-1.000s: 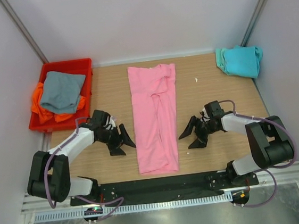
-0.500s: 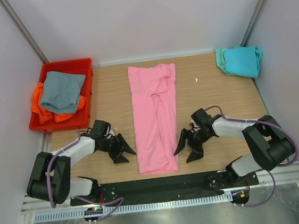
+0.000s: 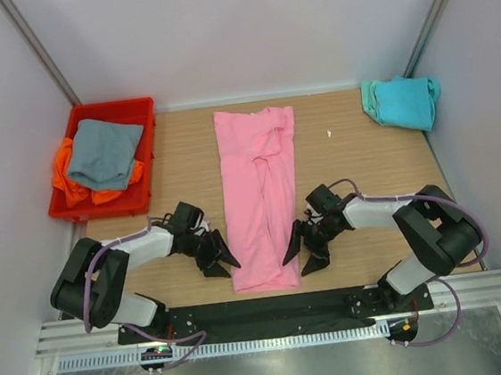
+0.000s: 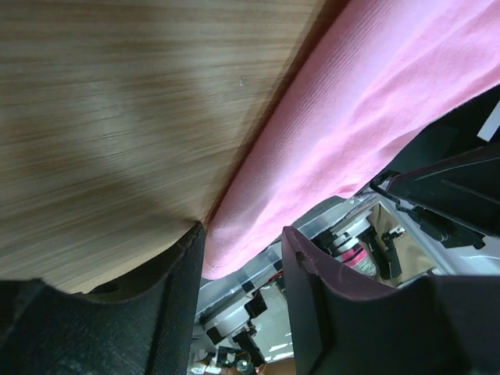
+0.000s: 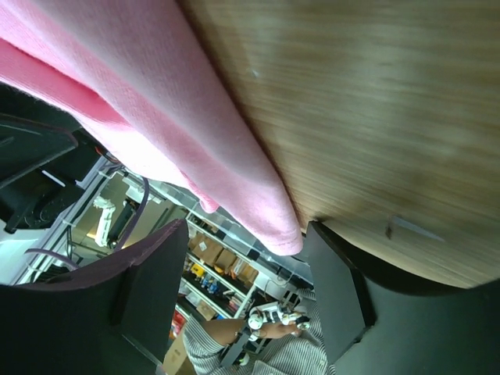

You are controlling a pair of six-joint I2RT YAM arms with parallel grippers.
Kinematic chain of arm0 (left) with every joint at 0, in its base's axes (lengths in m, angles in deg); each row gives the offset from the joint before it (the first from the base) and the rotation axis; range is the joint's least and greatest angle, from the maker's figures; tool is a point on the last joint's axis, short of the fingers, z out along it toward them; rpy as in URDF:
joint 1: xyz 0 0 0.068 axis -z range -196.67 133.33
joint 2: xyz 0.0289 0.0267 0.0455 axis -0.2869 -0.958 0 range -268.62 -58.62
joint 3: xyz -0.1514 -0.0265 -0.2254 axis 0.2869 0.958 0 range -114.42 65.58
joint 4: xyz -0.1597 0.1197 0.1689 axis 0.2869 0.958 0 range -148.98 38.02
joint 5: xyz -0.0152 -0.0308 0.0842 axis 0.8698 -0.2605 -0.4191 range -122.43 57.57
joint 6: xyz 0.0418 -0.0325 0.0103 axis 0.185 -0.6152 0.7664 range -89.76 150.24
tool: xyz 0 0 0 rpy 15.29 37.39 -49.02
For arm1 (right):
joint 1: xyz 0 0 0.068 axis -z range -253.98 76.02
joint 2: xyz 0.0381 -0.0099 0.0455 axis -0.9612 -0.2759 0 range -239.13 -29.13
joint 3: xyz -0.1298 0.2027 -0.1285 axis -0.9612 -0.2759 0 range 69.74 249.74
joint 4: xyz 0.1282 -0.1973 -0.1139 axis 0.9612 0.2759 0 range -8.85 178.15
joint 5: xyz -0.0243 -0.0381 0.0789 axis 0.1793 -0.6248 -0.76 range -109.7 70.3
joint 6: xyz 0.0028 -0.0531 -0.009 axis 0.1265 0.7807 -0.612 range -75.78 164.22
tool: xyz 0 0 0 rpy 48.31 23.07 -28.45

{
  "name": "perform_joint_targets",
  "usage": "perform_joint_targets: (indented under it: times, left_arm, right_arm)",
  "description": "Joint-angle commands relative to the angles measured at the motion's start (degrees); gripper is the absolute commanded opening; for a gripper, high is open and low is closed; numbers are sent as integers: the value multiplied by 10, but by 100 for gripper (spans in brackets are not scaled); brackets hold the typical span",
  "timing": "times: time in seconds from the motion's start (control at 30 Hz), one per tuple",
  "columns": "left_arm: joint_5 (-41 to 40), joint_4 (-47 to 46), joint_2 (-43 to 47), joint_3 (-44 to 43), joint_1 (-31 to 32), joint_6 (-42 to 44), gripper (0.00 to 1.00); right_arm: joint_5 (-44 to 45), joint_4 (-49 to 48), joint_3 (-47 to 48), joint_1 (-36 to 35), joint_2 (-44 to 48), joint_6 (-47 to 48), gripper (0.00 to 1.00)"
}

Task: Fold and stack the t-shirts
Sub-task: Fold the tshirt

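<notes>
Tabletop (image 3: 365, 166) is carrying the pink t-shirt (image 3: 260, 195); left gripper (image 3: 224, 264) and right gripper (image 3: 296, 263) are straddling its near corners, parted, empty. Snagging one layer risks unravelling it.

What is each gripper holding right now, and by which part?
Nothing yet. The left gripper and the right gripper stand open, each astride one near corner of the pink t-shirt, not clamped on it.
</notes>
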Motion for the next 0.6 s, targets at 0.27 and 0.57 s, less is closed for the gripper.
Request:
perform_joint_targets:
  times: [0.27,0.57]
  left_arm:
    - [6,-25,-9,-2,20,-15,5]
    - [28,0,12,-99,-22,44,0]
  right_arm:
    - [13,-22,5,-31,-35,-14,35]
    - [19,8,59,41,24,47,1]
